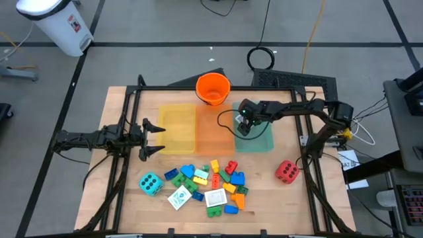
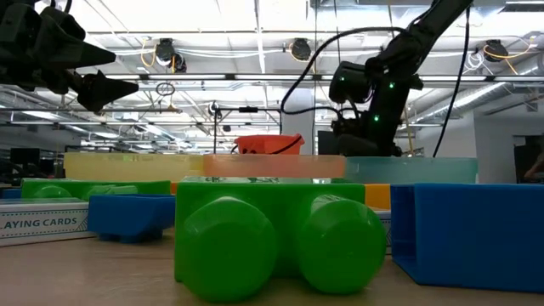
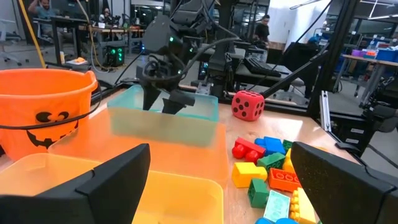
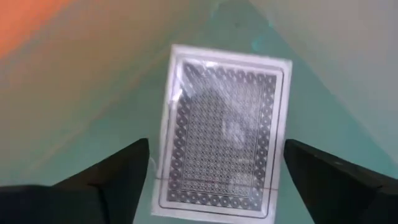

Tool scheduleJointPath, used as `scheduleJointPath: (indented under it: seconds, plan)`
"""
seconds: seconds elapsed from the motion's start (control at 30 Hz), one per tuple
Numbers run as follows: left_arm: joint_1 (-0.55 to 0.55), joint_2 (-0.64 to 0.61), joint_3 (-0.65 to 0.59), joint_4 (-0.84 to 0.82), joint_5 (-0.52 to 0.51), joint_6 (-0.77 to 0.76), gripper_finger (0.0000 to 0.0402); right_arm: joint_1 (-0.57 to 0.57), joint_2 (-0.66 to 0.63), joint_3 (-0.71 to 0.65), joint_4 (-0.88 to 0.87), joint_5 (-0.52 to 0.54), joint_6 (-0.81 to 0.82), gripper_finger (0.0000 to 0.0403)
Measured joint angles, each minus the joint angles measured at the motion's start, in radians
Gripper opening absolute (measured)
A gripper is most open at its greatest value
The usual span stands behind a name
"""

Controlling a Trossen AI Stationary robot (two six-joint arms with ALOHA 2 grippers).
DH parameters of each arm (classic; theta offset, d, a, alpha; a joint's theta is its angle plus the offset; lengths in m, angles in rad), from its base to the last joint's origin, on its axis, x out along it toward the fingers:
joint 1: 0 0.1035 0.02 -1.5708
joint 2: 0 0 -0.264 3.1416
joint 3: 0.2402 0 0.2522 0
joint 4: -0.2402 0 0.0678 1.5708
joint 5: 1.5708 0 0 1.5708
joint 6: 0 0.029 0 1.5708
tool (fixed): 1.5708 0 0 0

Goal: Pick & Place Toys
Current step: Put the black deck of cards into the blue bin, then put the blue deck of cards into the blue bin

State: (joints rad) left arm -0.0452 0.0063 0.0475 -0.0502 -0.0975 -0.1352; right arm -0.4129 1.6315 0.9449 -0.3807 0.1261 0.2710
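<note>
You have three trays side by side at the back of the surface (image 1: 125, 192): yellow (image 1: 177, 129), orange (image 1: 213, 132) and green (image 1: 259, 140), with one orange bucket (image 1: 213, 88) just behind them. Two dice are out: the teal die (image 1: 151, 183) at the front left and the red die (image 1: 286, 171) near the right edge, well apart from each other. Between them lies a heap of bricks (image 1: 221, 182), too tightly packed for you to count exactly, though well over a dozen show in blue, green, red, yellow and orange. Two card packs (image 1: 180, 197) rest in that heap at its front. A third pack (image 4: 224, 130) lies flat, patterned back up, on the floor of the green tray. Your right pincer (image 1: 245, 125) hangs over that tray with its fingers spread wide; the pack sits between and just beyond the two fingertips, untouched by either. Your left pincer (image 1: 153, 139) waits off the yellow tray's left edge, fingers also wide apart, holding nothing, well away from the heap.
</note>
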Motion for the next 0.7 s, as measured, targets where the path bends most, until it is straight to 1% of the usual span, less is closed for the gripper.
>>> scheduleJointPath:
  seconds: [0.1,0.17,0.27,0.4,0.47,0.53,0.63,0.7]
  plan:
    - [0.0,0.0,0.0,0.0,0.0,0.0,0.0392,0.0,-0.027,0.0,-0.02,-0.005,-0.012,0.0352]
    - [0.0,0.0,0.0,0.0,0.0,0.0,0.0392,0.001,-0.055,0.0,-0.027,-0.037,-0.024,0.0351]
    - [0.0,0.0,0.0,0.0,0.0,0.0,0.0392,0.002,-0.114,0.0,-0.076,-0.116,-0.02,0.0347]
    - [0.0,0.0,0.0,0.0,0.0,0.0,0.0392,0.02,-0.22,0.0,-0.168,-0.225,0.024,0.0338]
    - [0.0,0.0,0.0,0.0,0.0,0.0,0.0392,0.061,-0.283,-0.009,-0.191,-0.232,0.023,0.0332]
    - [0.0,0.0,0.0,0.0,0.0,0.0,0.0392,0.125,-0.352,-0.031,-0.167,-0.232,0.007,0.0327]
    - [0.0,0.0,0.0,0.0,0.0,0.0,0.0392,0.24,-0.458,-0.086,-0.051,-0.23,0.011,0.0316]
    - [0.0,0.0,0.0,0.0,0.0,0.0,0.0392,0.328,-0.525,-0.137,0.073,-0.228,0.015,0.0304]
